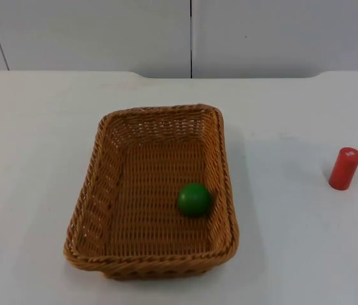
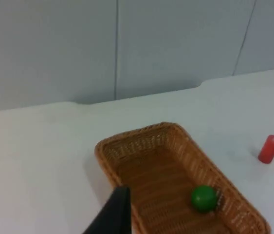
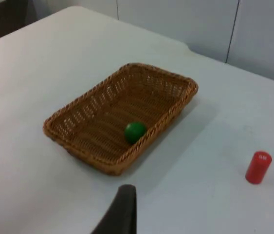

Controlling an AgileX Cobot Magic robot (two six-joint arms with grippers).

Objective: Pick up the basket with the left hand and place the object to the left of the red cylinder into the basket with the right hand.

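Observation:
A brown wicker basket [image 1: 159, 113] rests flat on the white table, a little left of centre. A green ball [image 1: 194, 199] lies inside it against its right wall. A red cylinder [image 1: 344, 168] stands upright on the table well to the basket's right. The left wrist view looks down on the basket [image 2: 141, 132], the ball [image 2: 204, 198] and the cylinder [image 2: 269, 148], with my left gripper [image 2: 112, 214] raised and back from the basket. My right gripper [image 3: 122, 209] also hangs clear of the basket [image 3: 161, 73], the ball [image 3: 135, 131] and the cylinder [image 3: 258, 167]. Both arms are moving.
The grey partition wall [image 1: 191, 32] closes off the table's far edge. Bare white table top [image 1: 280, 190] lies between the basket and the red cylinder, and more of it on the basket's left [image 1: 32, 178].

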